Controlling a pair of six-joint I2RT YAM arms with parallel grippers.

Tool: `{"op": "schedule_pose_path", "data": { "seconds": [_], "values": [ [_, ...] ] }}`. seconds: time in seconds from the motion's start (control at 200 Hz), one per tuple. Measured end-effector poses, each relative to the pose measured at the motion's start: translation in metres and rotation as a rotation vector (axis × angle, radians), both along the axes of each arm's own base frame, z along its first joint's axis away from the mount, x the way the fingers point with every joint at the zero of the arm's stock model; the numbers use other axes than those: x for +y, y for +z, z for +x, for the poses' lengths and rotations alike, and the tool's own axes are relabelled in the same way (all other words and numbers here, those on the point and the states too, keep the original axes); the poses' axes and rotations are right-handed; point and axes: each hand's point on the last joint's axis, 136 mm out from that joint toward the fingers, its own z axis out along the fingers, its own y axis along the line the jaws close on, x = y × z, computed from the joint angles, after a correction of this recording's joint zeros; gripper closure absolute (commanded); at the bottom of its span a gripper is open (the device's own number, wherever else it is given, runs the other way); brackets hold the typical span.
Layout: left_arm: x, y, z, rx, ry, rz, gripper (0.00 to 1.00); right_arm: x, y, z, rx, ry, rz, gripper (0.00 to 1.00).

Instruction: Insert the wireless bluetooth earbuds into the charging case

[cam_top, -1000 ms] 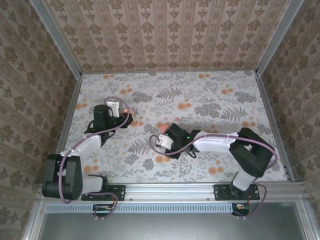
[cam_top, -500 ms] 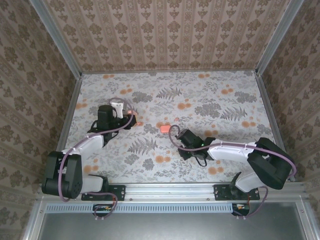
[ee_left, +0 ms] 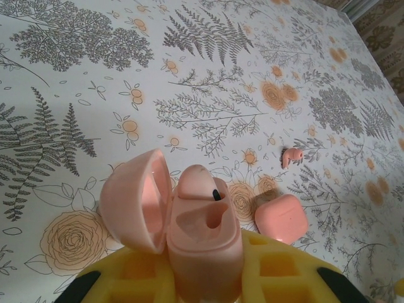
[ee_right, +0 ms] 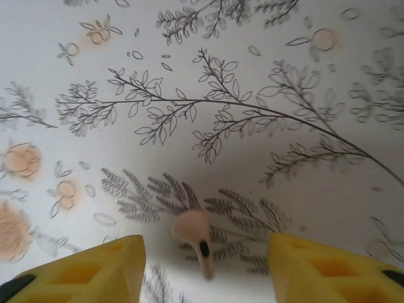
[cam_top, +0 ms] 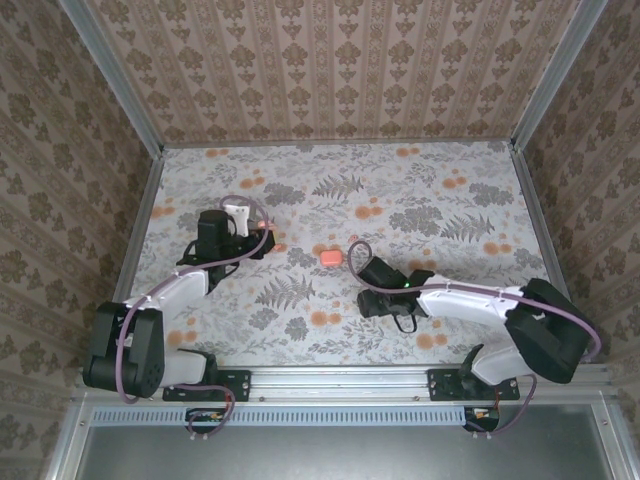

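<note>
Pulling back toward 3 o'clock, the right gripper [ee_right: 205, 262] stands open, its earbud [ee_right: 192, 228] left on the table [ee_right: 284, 95]; the left gripper [ee_left: 202, 281] clamps the opened charging case [ee_left: 202, 252], one socket [ee_left: 211, 218] seemingly empty, so insertion remains undone.

The table [cam_top: 450, 190] is covered by a pale print of grey ferns and orange blossoms. Near its middle a coral-pink piece [cam_top: 330, 257] is laid flat. In the left wrist view a closed rounded pink box [ee_left: 281, 218] is seen on it, a tiny earbud [ee_left: 291, 156] lying apart beyond. In the right wrist view a dark-tipped bud [ee_right: 192, 228] is seen resting on a fern.
</note>
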Motion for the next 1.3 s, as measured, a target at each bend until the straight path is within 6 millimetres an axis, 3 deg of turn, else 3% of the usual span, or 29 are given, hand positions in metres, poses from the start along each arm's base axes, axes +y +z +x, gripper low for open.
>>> {"op": "schedule_pose_path", "data": {
  "seconds": [0.195,0.39,0.525,0.69,0.85,1.3],
  "values": [
    [-0.006,0.003,-0.002,-0.019,-0.024,-0.001,0.87,-0.011,0.059,0.017,0.0,-0.091,0.075,0.4],
    [-0.018,0.0,-0.013,-0.073,-0.084,-0.016,0.86,-0.02,0.07,0.009,0.112,-0.118,0.081,0.42],
    [-0.03,-0.008,-0.028,-0.097,-0.157,-0.009,0.86,-0.015,0.063,0.003,0.206,-0.051,0.022,0.46],
    [-0.049,-0.012,-0.048,-0.152,-0.261,-0.012,0.86,-0.009,0.035,0.001,0.332,0.033,-0.073,0.48],
    [-0.053,-0.022,-0.065,-0.183,-0.307,-0.016,0.86,-0.007,0.015,0.001,0.403,0.084,-0.13,0.48],
    [-0.055,-0.019,-0.069,-0.224,-0.325,-0.011,0.86,0.007,-0.009,0.002,0.465,0.168,-0.183,0.54]
  ]
}}
